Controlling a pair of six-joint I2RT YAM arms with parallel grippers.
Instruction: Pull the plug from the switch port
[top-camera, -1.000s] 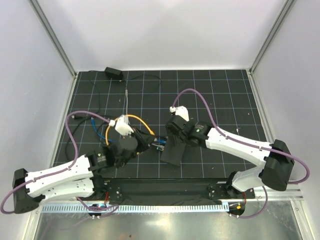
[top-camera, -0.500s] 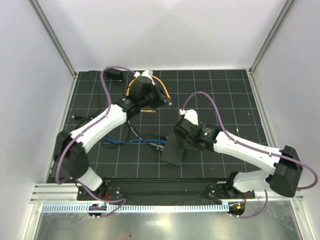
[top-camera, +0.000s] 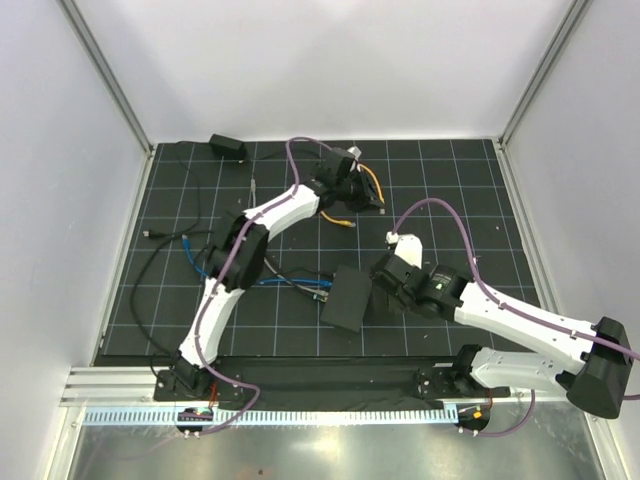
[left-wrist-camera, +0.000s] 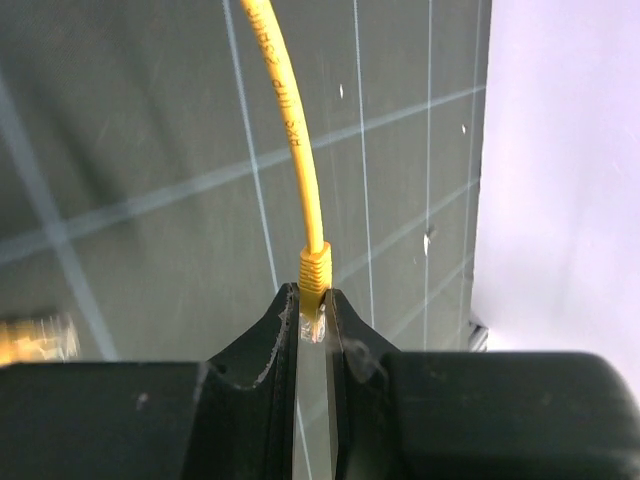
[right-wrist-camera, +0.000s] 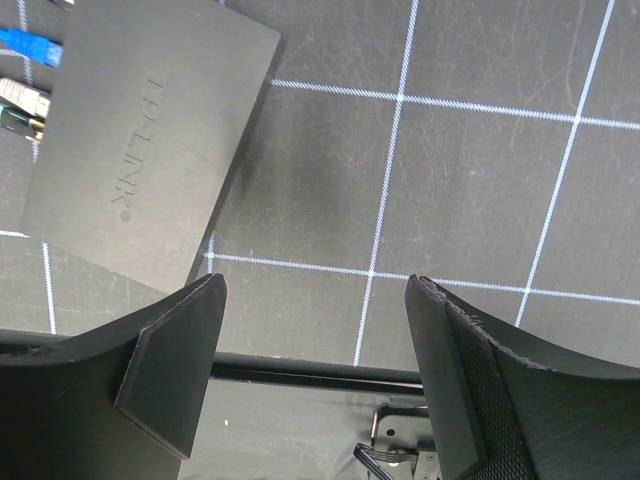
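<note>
The switch (top-camera: 350, 298) is a flat black box lying near the table's middle; the right wrist view shows its TP-LINK top (right-wrist-camera: 150, 150). Blue (top-camera: 262, 282) and other cables still sit in the ports on its left edge, with a blue plug (right-wrist-camera: 30, 45) showing. My left gripper (top-camera: 360, 192) is stretched out far back, well away from the switch. It is shut on the clear plug (left-wrist-camera: 314, 310) of the yellow cable (left-wrist-camera: 290, 130), which hangs free. My right gripper (top-camera: 383, 292) is open and empty (right-wrist-camera: 315, 290), just right of the switch and not touching it.
A small black power adapter (top-camera: 228, 147) lies at the back left. Loose black and blue cables trail across the left half of the mat (top-camera: 175, 250). The yellow cable's other plug (top-camera: 345, 224) lies on the mat behind the switch. The black base rail (right-wrist-camera: 300, 370) runs along the near edge.
My left arm swung from the near left to the far back, carrying the yellow cable away from the switch. My right gripper slid off the switch to its right.
</note>
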